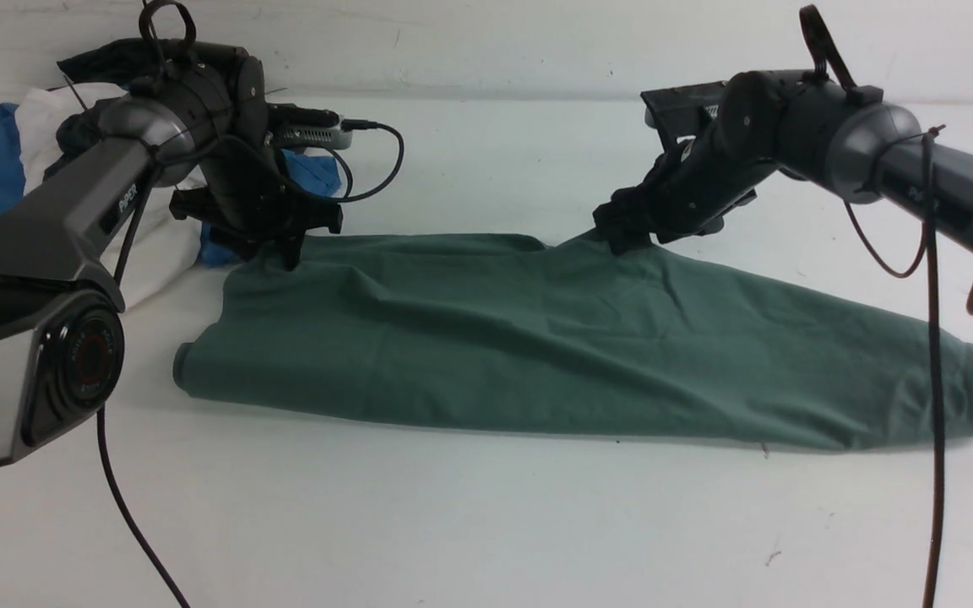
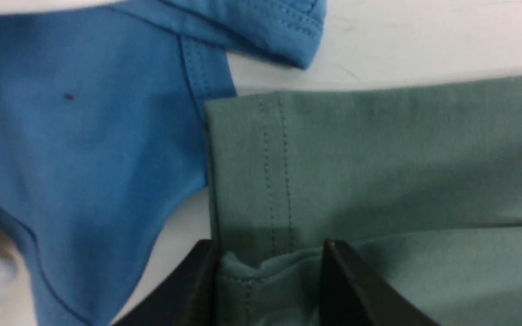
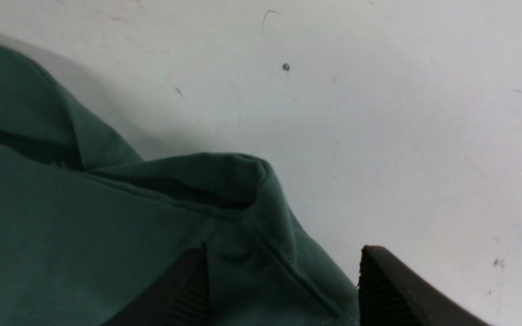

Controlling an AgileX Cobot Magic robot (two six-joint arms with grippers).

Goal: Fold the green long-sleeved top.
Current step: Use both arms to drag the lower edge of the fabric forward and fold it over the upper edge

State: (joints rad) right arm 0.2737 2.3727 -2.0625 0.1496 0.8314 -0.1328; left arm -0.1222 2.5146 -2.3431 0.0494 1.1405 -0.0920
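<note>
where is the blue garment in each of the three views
Front view: the blue garment shows behind the left gripper, with more blue at the far left edge.
Left wrist view: large, across the picture's upper left, beside the green top.
Right wrist view: not in it.
Shared landmark: the green top, in all three.

Green top [image 1: 453, 355]: matt cloth, soft, lightly creased w/ stitched hem at 10 o'clock. Table [image 1: 470, 515]: smooth matt wht. L arm [image 1: 39, 211], 9 o'clock: smooth grey, semi-gloss, metal or plastic unclear.
</note>
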